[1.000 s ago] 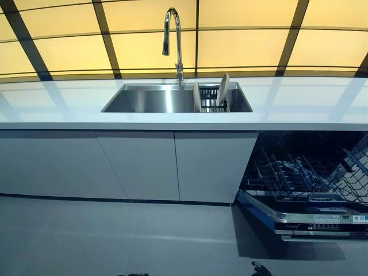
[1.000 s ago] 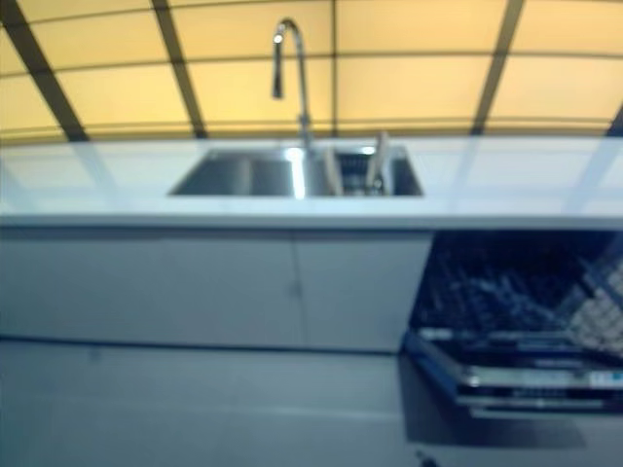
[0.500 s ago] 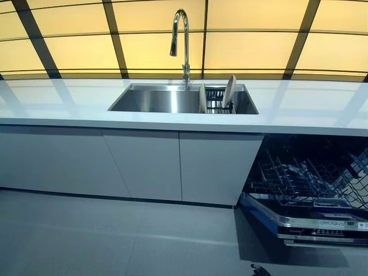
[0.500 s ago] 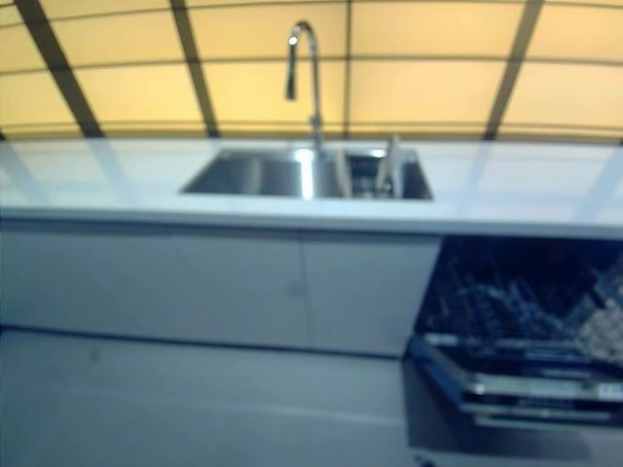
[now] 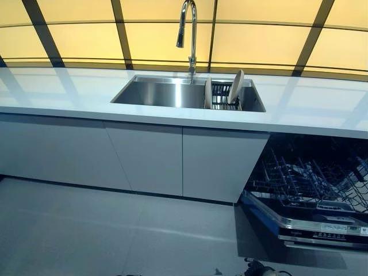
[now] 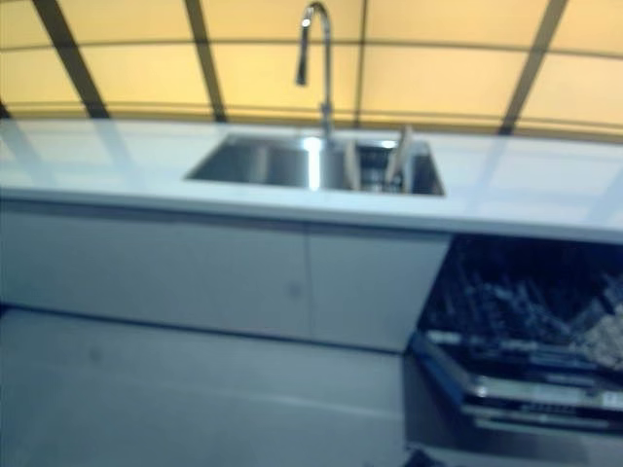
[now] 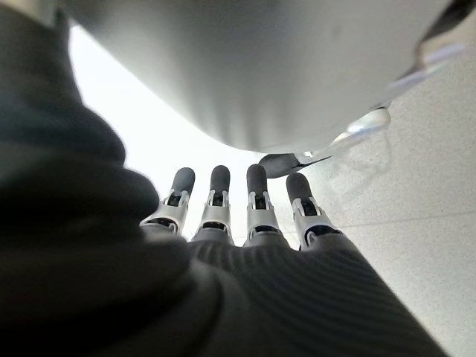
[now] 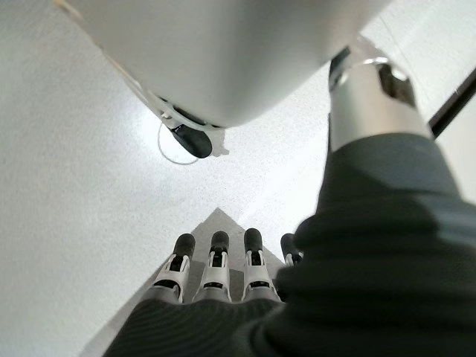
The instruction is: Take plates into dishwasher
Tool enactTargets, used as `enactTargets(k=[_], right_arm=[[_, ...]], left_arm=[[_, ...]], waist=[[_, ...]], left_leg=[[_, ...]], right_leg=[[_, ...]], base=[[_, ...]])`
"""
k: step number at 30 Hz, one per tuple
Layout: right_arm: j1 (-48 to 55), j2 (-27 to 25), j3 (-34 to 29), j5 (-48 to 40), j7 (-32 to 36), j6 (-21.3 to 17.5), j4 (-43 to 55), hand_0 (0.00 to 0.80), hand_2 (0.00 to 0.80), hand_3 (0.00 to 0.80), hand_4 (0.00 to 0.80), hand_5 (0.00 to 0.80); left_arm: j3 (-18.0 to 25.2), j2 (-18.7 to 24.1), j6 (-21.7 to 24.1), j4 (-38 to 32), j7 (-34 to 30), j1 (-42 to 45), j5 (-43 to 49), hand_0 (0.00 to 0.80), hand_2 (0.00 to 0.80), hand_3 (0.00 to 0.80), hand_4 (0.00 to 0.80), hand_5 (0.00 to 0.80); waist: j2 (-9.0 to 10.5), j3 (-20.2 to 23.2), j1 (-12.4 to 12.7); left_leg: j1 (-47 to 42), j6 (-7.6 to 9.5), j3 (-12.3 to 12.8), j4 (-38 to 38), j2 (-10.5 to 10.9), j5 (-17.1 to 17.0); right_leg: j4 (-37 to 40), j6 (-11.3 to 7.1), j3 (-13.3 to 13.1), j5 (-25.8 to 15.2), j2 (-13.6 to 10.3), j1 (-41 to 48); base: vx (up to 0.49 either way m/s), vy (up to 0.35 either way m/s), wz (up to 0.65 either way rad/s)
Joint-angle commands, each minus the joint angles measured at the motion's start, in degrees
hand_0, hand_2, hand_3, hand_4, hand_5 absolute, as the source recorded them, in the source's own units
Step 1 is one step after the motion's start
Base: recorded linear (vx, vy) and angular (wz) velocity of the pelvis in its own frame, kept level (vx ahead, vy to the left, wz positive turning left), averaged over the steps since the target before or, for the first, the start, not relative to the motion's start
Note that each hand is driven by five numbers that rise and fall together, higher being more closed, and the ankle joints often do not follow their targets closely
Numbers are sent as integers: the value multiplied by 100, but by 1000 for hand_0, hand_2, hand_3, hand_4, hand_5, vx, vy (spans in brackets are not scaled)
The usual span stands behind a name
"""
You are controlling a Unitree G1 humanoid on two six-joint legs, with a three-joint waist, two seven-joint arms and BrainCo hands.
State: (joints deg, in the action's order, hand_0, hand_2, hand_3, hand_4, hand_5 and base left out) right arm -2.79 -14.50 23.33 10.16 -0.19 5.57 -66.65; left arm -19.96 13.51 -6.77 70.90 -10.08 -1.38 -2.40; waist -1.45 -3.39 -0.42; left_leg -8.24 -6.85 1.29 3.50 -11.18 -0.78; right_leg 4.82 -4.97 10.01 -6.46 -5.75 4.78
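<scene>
I've got the left hand (image 7: 223,223) hanging down over bare floor (image 7: 431,216) in its own wrist cam, fingers (image 7: 256,197) straight in a row, relaxed, holding nothing. Head cam, left to right: long white counter (image 5: 63,92) runs the full width with flat white cabinet doors (image 5: 146,158) under it. Steel sink (image 5: 158,95) is set into the counter about mid-frame, chrome gooseneck faucet (image 5: 188,31) standing at its back edge. In the right part of the sink sits a dark wire rack (image 5: 221,98) with two pale plates on edge in it: first plate (image 5: 207,94) at the rack's left side, roughly upright, second plate (image 5: 236,87) at its right side, leaning right and sticking up above the sink rim. Plates are apart from each other, rack wires between them. Right of the cabinets the dishwasher (image 5: 313,224) is open below the counter, lower rack (image 5: 310,178) pulled out, its wire tines showing; I can't tell if anything sits in it. Right hand (image 8: 216,279) in its wrist cam also hangs over the floor, fingers straight and loose, nothing in it. Part of the right hand shows at the bottom edge of the head cams.
</scene>
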Motion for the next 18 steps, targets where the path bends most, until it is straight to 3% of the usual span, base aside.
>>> enactTargets(k=[1, 2, 3, 5, 6, 8, 9, 10, 11, 12, 14, 18], right_arm=[[-532, 35, 351, 283, 144, 295, -186, 0, 0, 0, 0, 0], [-545, -3, 333, 588, 198, 428, -137, 0, 0, 0, 0, 0], [-555, -43, 374, 688, 274, 505, -167, 0, 0, 0, 0, 0], [-563, -93, 354, 750, 382, 525, -284, 0, 0, 0, 0, 0], [-567, -93, 288, 807, 405, 550, -405, 0, 0, 0, 0, 0], [-568, -87, 284, 605, 348, 579, -496, 0, 0, 0, 0, 0], [-577, -102, 231, 517, 338, 606, -505, 0, 0, 0, 0, 0], [-591, -107, 216, 495, 331, 613, -516, 0, 0, 0, 0, 0], [-584, -75, 142, 531, 301, 569, -574, 0, 0, 0, 0, 0], [-579, -41, 51, 521, 271, 452, -634, 0, 0, 0, 0, 0], [-522, 25, 19, 579, 328, 281, -596, 0, 0, 0, 0, 0], [-447, 155, 187, 636, 336, 145, -460, 0, 0, 0, 0, 0]], left_arm=[[58, -51, 214, 133, 200, -362, -188, 0, 0, 0, 0, 0], [173, -79, 265, 53, 277, -360, -459, 0, 0, 0, 0, 0], [232, -88, 273, 25, 307, -359, -518, 0, 0, 0, 0, 0], [276, -104, 251, 19, 393, -316, -541, 0, 0, 0, 0, 0], [251, -90, 186, 38, 378, -266, -529, 0, 0, 0, 0, 0], [290, -100, 183, 119, 388, -168, -503, 0, 0, 0, 0, 0], [386, -131, 157, 140, 415, -102, -617, 0, 0, 0, 0, 0], [427, -149, 164, 151, 447, -86, -647, 0, 0, 0, 0, 0], [511, -140, 189, 164, 488, -82, -534, 0, 0, 0, 0, 0], [505, -80, 260, 212, 514, -108, -435, 0, 0, 0, 0, 0], [489, 1, 316, 273, 522, -109, -410, 0, 0, 0, 0, 0], [490, 175, 204, 155, 430, -139, -105, 0, 0, 0, 0, 0]], waist=[[510, -545, 191], [482, -685, 284], [396, -742, 352], [153, -822, 461], [-2, -807, 574], [-44, -786, 820], [6, -731, 857], [19, -699, 856], [27, -620, 826], [37, -565, 828], [52, -544, 869], [146, -378, 952]], left_leg=[[1031, 351, 139, -2524, 357, -265], [1674, 289, 144, -3124, 412, -668], [1724, 298, 234, -2758, 643, -565], [1778, 103, 515, -1800, 603, -1095], [1923, -11, 578, -882, 533, -1494], [2201, -78, 112, 10, 640, -1855], [2228, 10, 45, -48, 692, -1631], [2193, 68, 97, -48, 713, -1430], [2117, 120, 372, -110, 653, -1341], [2118, 181, 401, -353, 594, -1217], [2185, 192, 197, -707, 603, -1056], [1939, 265, 317, -439, 534, -1050]], right_leg=[[-1030, 375, -242, 1035, 51, 229], [-1113, 474, -237, 1076, 126, 292], [-1146, 403, -235, 1101, 158, 339], [-1140, 325, -292, 1246, 346, 604], [-1059, 263, -406, 1352, 468, 889], [-972, 232, -779, 1579, 516, 1330], [-974, 222, -1013, 1801, 420, 1540], [-1005, 209, -1058, 1826, 371, 1550], [-1062, 144, -1015, 1900, 282, 1586], [-1187, 119, -890, 1987, 173, 1543], [-1335, 119, -778, 2047, 56, 1500], [-1102, -34, -420, 1907, -138, 1609]], base=[[114, -189, 8], [154, -83, 3], [248, 40, 10], [371, 144, -19], [508, 182, -49], [600, 228, -91], [482, 225, -114], [401, 221, -72], [331, 150, 43], [407, 107, 39], [346, 27, 5], [252, 10, -34]])
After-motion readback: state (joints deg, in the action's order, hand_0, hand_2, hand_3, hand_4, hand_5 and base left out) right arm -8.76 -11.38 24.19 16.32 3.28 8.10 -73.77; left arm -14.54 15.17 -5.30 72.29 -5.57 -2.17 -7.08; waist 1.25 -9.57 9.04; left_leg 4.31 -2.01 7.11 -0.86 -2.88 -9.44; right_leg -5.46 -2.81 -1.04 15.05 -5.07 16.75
